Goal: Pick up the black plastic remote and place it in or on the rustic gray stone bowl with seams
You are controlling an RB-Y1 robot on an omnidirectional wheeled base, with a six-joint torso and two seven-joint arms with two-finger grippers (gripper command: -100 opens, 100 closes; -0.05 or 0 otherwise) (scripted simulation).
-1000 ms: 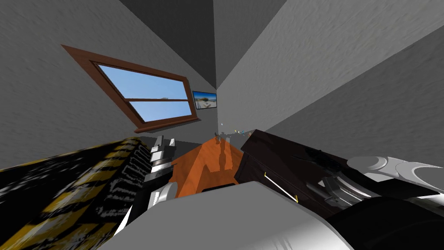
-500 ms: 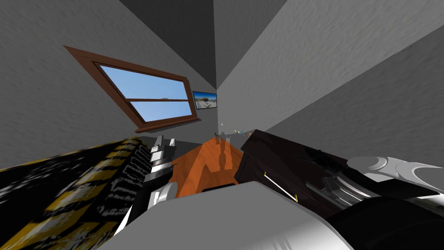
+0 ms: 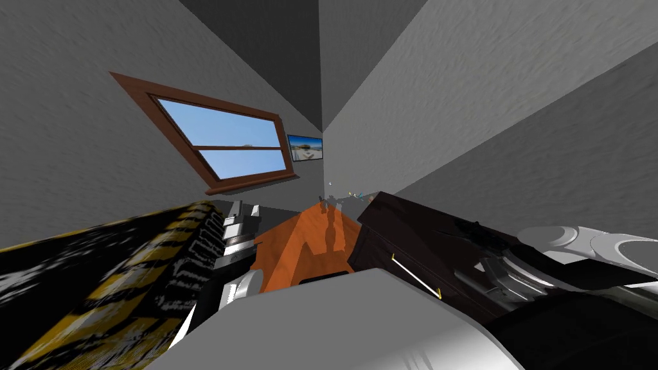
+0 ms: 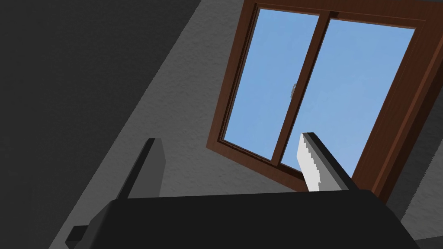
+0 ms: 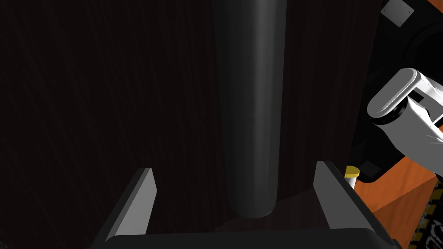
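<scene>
Remote (image 5: 251,129) is looking like this long dark grey rounded bar, though I can't say for sure that's it. It's lying against a dark brown wood-grain surface (image 5: 108,108). Its rounded end is sitting just ahead of the right tool (image 5: 233,166), between the two fingers with a gap showing on each side. So those fingers are standing wide apart and nothing's gripping it. Head view is showing the right arm reaching over a dark brown cabinet (image 3: 411,237). An orange surface (image 3: 302,244) is sitting beside the cabinet, and a black-and-yellow patterned thing (image 3: 128,276) is lying further left. Left tool (image 4: 229,140) is pointing up at a wall, fingers apart too, holding nothing.
</scene>
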